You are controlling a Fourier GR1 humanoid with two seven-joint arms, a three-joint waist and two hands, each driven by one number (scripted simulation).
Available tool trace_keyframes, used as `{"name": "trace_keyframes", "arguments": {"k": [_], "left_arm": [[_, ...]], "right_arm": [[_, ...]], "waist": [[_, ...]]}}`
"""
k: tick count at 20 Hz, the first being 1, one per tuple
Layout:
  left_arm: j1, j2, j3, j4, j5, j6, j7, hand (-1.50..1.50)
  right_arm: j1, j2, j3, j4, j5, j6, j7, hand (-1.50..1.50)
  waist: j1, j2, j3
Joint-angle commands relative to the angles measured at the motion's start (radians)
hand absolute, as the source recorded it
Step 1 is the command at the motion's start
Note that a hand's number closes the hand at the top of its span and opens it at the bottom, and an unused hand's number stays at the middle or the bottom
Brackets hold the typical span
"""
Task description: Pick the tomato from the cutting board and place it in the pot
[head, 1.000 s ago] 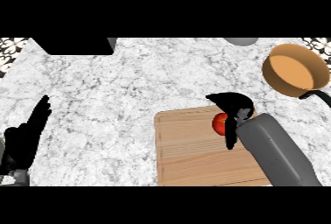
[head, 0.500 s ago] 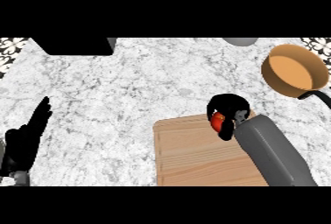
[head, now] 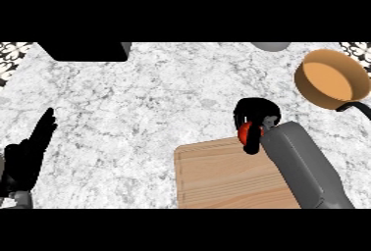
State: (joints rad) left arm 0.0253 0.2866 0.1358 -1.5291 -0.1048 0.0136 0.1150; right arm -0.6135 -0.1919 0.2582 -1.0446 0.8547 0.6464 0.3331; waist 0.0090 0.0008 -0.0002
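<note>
Lifted off the cutting board (head: 225, 176) and carried toward its far edge since a second ago, the tomato (head: 246, 131) sits enclosed in the right hand (head: 255, 116), whose curled fingers should stay closed until it hangs squarely over the pot (head: 332, 78).

Bench (head: 145, 112): top was white and grey marble, mottled veining across the whole surface. Black rectangular object (head: 83, 51) lay at the far edge, left of centre, cut off by the upper limit of the view; what it was could not be told. Grey rounded object (head: 270, 46) sat at the far edge toward the right, only its near rim visible. Patterned black-and-white surface (head: 13, 56) showed at the far left and far right corners, beyond the marble.
</note>
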Motion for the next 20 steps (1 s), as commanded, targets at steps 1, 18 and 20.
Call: {"name": "trace_keyframes", "arguments": {"k": [1, 18, 20], "left_arm": [[-0.023, -0.009, -0.02, -0.009, -0.009, 0.0, 0.011, 0.0], [-0.083, 0.013, -0.024, 0.01, -0.003, -0.035, 0.011, 0.0], [-0.079, -0.003, -0.039, 0.016, -0.008, -0.033, 0.007, 0.0]], "right_arm": [[-0.128, 0.032, -0.221, 0.116, -0.02, -0.106, 0.235, 1.5], [-0.652, -0.138, -0.258, 0.356, 0.482, -0.567, 0.932, 1.5], [-0.679, -0.132, -0.274, 0.396, 0.511, -0.639, 0.935, 1.5]], "waist": [[0.019, 0.014, 0.001], [0.091, 0.025, -0.004], [0.084, 0.028, -0.002]]}}
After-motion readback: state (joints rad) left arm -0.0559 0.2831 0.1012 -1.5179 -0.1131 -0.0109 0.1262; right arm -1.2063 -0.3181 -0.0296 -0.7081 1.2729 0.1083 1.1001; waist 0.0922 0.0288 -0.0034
